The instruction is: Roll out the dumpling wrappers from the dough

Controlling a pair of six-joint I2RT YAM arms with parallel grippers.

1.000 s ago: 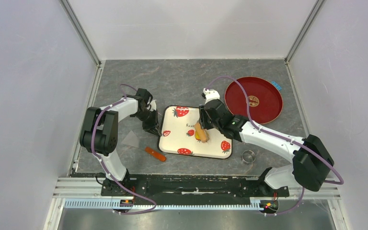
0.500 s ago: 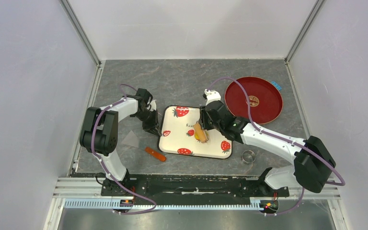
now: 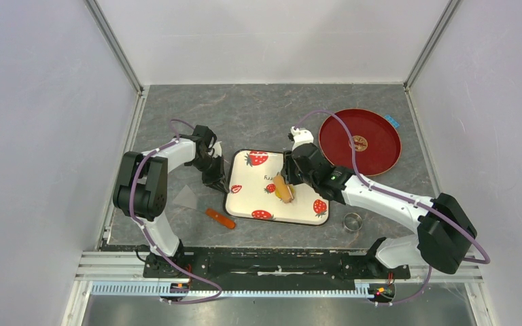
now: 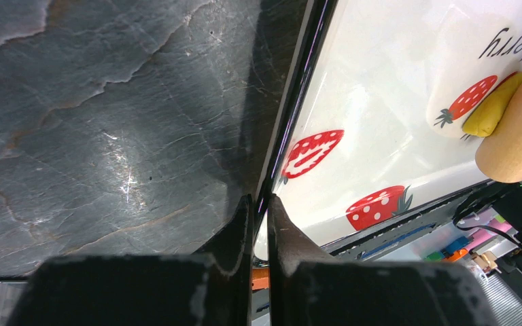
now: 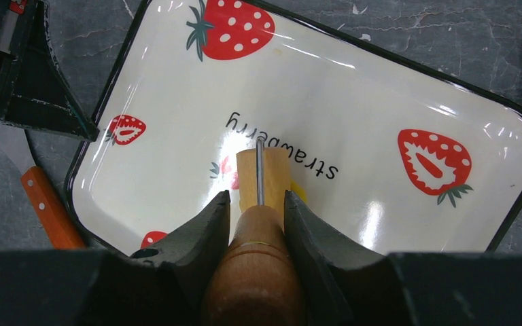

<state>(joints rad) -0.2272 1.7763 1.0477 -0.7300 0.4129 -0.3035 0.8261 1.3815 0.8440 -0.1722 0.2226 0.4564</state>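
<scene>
A white strawberry-print tray lies between the arms. My left gripper is shut on the tray's black left rim. My right gripper is shut on the handle of the tan wooden roller. The roller's barrel lies on the tray over the yellow dough. Only a sliver of dough shows beside the barrel; the rest is hidden under it. No dumpling wrappers are in view.
A red round plate sits at the back right. A small metal ring cutter lies off the tray's near right corner. An orange-handled scraper lies on the grey table by the tray's near left corner.
The right gripper and roller have edged slightly toward the left side of the tray over the dough. The left gripper has stayed on the rim.
</scene>
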